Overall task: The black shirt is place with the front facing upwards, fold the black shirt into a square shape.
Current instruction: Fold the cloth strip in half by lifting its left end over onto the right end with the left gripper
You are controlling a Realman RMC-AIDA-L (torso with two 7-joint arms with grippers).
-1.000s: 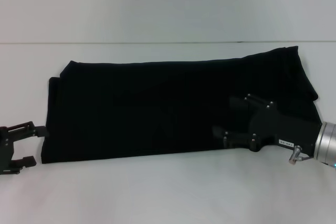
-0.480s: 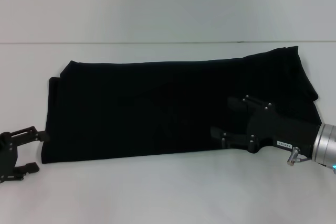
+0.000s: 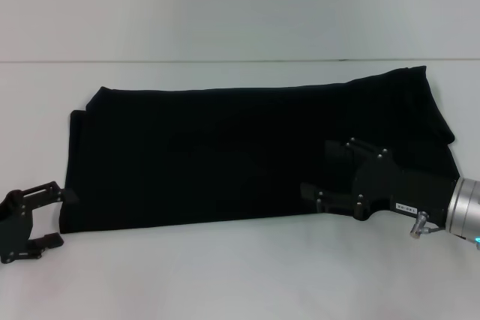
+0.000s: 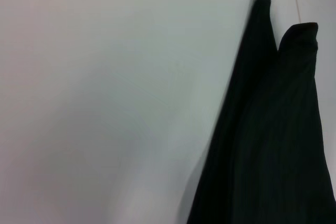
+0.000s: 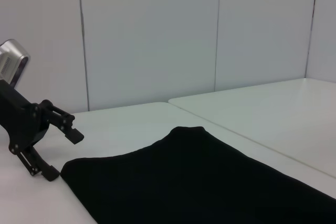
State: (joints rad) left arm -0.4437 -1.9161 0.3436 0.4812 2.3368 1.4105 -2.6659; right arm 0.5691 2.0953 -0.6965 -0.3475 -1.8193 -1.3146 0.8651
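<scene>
White table (image 3: 240, 282), pale wall behind. Nearest the robot: left gripper (image 3: 46, 216) sits low at the near-left, jaws spread wide with nothing between them, just off the shirt's near-left corner, apparently not touching. Right gripper (image 3: 319, 171) lies over the cloth at the near-right, fingers pointing left along it, jaws parted; black on black, so I can't tell if any fabric is pinched.

Shirt (image 3: 225, 155) is a long band running left-right across the middle of the table, long axis crosswise to the robot, right end angled toward the far side. No lettering visible.

My read: squaring it needs an end-over-end fold along that axis. Left arm is nearer the left short edge, right arm nearer the right end.
</scene>
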